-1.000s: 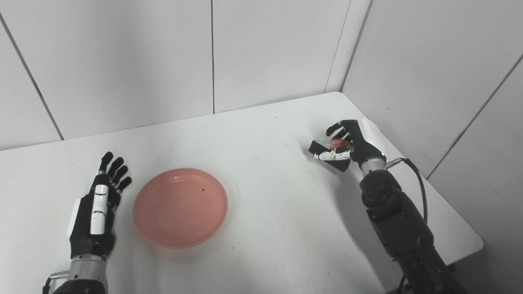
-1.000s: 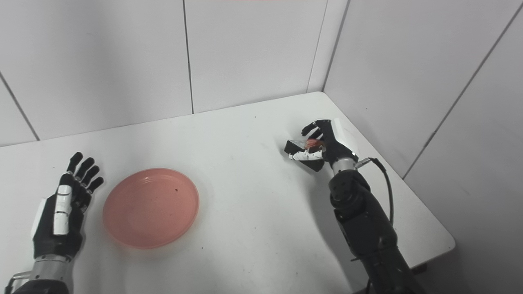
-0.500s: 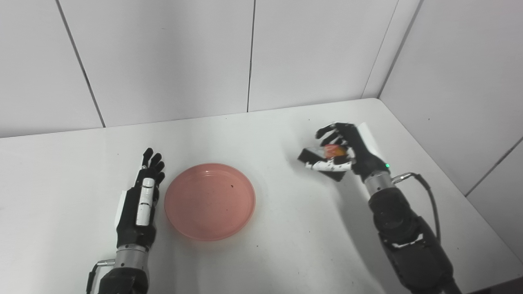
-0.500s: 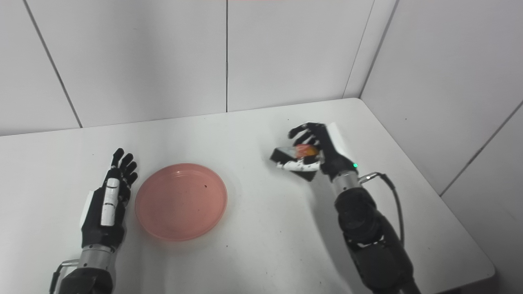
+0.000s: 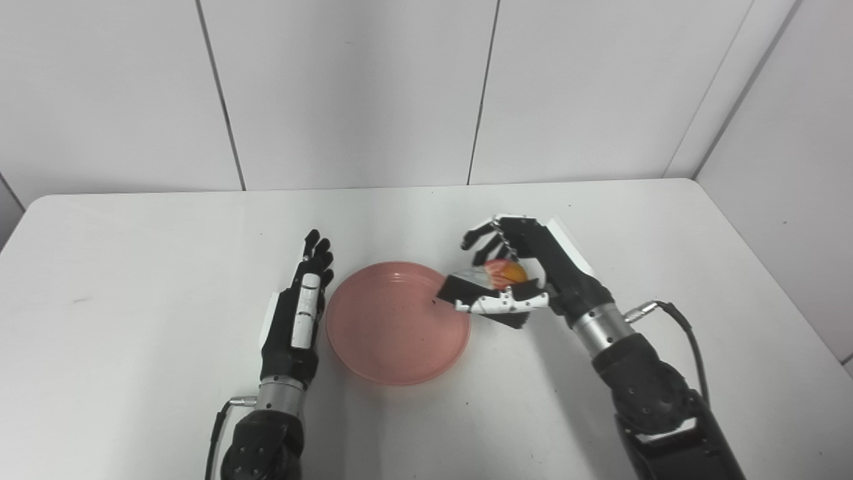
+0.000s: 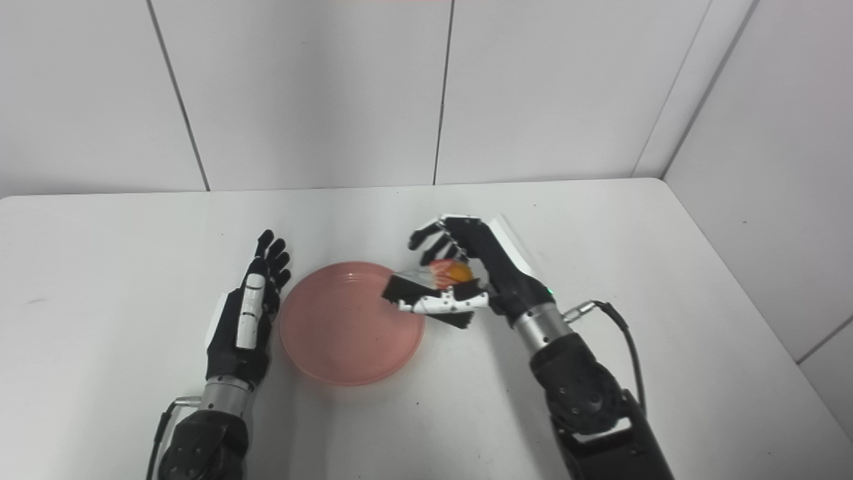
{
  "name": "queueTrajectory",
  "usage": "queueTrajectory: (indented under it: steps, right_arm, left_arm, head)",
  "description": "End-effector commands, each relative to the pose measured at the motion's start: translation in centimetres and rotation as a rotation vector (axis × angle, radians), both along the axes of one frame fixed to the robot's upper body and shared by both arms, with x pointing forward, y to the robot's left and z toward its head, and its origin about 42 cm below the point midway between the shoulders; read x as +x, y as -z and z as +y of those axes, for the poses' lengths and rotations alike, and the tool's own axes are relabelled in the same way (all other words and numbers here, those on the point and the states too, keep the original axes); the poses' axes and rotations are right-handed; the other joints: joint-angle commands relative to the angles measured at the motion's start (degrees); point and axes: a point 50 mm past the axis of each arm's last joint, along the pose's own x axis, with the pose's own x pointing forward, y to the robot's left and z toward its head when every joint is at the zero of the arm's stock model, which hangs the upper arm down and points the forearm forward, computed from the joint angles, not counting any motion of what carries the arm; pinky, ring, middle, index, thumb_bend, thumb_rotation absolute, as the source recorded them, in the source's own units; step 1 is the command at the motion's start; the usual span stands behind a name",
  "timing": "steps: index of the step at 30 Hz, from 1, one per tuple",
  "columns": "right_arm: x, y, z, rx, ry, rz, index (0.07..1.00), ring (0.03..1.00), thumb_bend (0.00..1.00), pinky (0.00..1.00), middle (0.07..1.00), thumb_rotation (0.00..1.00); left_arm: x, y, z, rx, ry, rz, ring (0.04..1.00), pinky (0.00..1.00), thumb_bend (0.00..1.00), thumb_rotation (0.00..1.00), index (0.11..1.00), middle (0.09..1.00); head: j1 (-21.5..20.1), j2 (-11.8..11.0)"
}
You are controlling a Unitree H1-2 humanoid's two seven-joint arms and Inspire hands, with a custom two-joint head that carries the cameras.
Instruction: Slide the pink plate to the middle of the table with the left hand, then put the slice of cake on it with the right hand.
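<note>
The pink plate [image 5: 393, 327] lies flat near the middle of the white table [image 5: 133, 267]. My left hand [image 5: 296, 320] is open, its fingers straight, resting edge-on just left of the plate's rim. My right hand [image 5: 526, 280] is shut on the slice of cake [image 5: 490, 293], a dark wedge with a red and orange topping. It holds the slice above the table at the plate's right rim, with the wedge's tip over the rim. The same scene shows in the right eye view, with the plate [image 6: 346, 327] and the cake [image 6: 433, 290].
White wall panels stand behind the table and along its right side [image 5: 786, 167]. A cable [image 5: 673, 320] hangs off my right wrist. Bare table surface lies to the far left and right of the plate.
The camera has swung left, so the whole picture has shifted. My right hand has carried the cake slice leftward to the plate's right rim. My left hand stays open beside the plate.
</note>
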Motion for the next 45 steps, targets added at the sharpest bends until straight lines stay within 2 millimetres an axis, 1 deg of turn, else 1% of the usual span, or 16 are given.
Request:
queueTrajectory:
  steps: [1, 9, 11, 13, 16, 22, 26, 33, 34, 35, 36, 37, 38, 40, 42, 45]
  right_arm:
    - [0.3, -2.0, 0.6, -0.006, -0.021, -0.06, 0.52, 0.29, 0.51, 0.22, 0.422, 0.0]
    - [1.7, -0.8, 2.5, -0.054, -0.075, -0.067, 0.522, 0.274, 0.51, 0.21, 0.407, 0.0]
    - [2.4, 0.0, 3.2, -0.076, -0.08, -0.064, 0.492, 0.236, 0.52, 0.17, 0.46, 0.0]
    - [2.8, 0.7, 3.8, -0.107, -0.082, -0.071, 0.504, 0.222, 0.51, 0.16, 0.408, 0.0]
    - [3.3, 1.7, 4.4, -0.151, -0.084, -0.091, 0.507, 0.324, 0.52, 0.25, 0.403, 0.0]
    - [4.9, 4.7, 5.3, -0.215, -0.063, -0.112, 0.503, 0.283, 0.52, 0.23, 0.386, 0.0]
    - [5.7, 6.1, 5.6, -0.239, -0.065, -0.144, 0.504, 0.307, 0.52, 0.25, 0.389, 0.0]
    - [6.0, 7.0, 5.6, -0.356, -0.062, -0.16, 0.503, 0.482, 0.52, 0.4, 0.478, 0.0]
    - [5.9, 7.0, 5.6, -0.365, -0.061, -0.159, 0.499, 0.596, 0.51, 0.51, 0.61, 0.07]
    - [5.8, 6.9, 5.5, -0.372, -0.061, -0.151, 0.55, 0.652, 0.53, 0.55, 0.67, 0.09]
    - [5.7, 6.8, 5.4, -0.376, -0.062, -0.145, 0.69, 0.727, 0.58, 0.61, 0.743, 0.09]
    - [5.5, 6.7, 5.2, -0.374, -0.072, -0.138, 0.703, 0.734, 0.58, 0.62, 0.75, 0.09]
    - [5.3, 6.6, 5.0, -0.373, -0.08, -0.132, 0.799, 0.811, 0.61, 0.68, 0.831, 0.21]
    - [5.0, 6.4, 4.7, -0.359, -0.1, -0.125, 0.887, 0.898, 0.65, 0.77, 0.915, 0.33]
    - [4.6, 6.2, 4.4, -0.348, -0.115, -0.127, 0.928, 0.955, 0.67, 0.85, 0.967, 0.41]
    - [4.3, 6.2, 4.0, -0.322, -0.138, -0.105, 0.893, 0.997, 0.7, 0.95, 0.998, 0.52]
  left_arm:
    - [-1.5, 2.5, -0.3, 0.001, -0.011, 0.073, 0.992, 1.0, 0.52, 0.99, 1.0, 0.986]
    - [-1.9, 2.2, -0.8, 0.006, -0.006, 0.093, 0.991, 0.99, 0.57, 0.97, 0.991, 0.985]
    - [-1.9, 2.1, -0.9, 0.005, -0.01, 0.09, 0.988, 0.98, 0.57, 0.97, 0.99, 0.98]
    - [-1.9, 2.0, -0.9, 0.006, -0.011, 0.091, 0.983, 0.98, 0.58, 0.96, 0.987, 0.977]
    - [-2.0, 1.9, -1.0, 0.014, -0.008, 0.093, 0.983, 0.98, 0.57, 0.98, 0.988, 0.978]
    - [-2.2, 1.6, -1.3, -0.013, -0.009, 0.094, 0.979, 0.99, 0.58, 0.96, 0.987, 0.973]
    - [-2.2, 1.6, -1.3, -0.012, -0.008, 0.093, 0.973, 0.99, 0.58, 0.96, 0.987, 0.971]
    - [-2.1, 1.8, -1.4, -0.011, -0.02, 0.078, 0.965, 0.97, 0.58, 0.94, 0.981, 0.96]
    - [-2.1, 1.8, -1.4, -0.008, -0.021, 0.077, 0.965, 0.97, 0.59, 0.95, 0.982, 0.961]
    - [-2.1, 1.8, -1.4, -0.003, -0.022, 0.075, 0.965, 0.97, 0.59, 0.95, 0.982, 0.96]
    - [-2.2, 1.7, -1.3, -0.001, -0.023, 0.074, 0.965, 0.96, 0.58, 0.96, 0.983, 0.959]
    - [-2.2, 1.6, -1.3, 0.009, -0.022, 0.078, 0.965, 0.96, 0.58, 0.96, 0.983, 0.959]
    - [-2.2, 1.6, -1.3, 0.016, -0.022, 0.081, 0.963, 0.96, 0.58, 0.97, 0.982, 0.96]
    - [-2.2, 1.5, -1.2, 0.022, -0.013, 0.089, 0.969, 0.97, 0.58, 0.98, 0.984, 0.965]
    - [-2.1, 1.5, -1.1, 0.019, -0.01, 0.088, 0.97, 0.97, 0.57, 0.97, 0.981, 0.966]
    - [-2.0, 1.6, -0.9, 0.012, -0.007, 0.087, 0.98, 0.99, 0.57, 0.96, 0.982, 0.973]
  head:
    - [0.73, 0.61]
    - [1.41, 1.74]
    - [1.47, 1.81]
    - [1.49, 1.92]
    - [1.48, 2.07]
    - [1.42, 2.18]
    - [1.41, 2.05]
    - [1.12, 2.01]
    - [1.12, 2.01]
    - [1.0, 1.89]
    - [1.0, 1.89]
    - [0.96, 1.87]
    - [0.96, 1.87]
    - [0.91, 1.88]
    - [0.91, 1.88]
    - [0.66, 1.38]
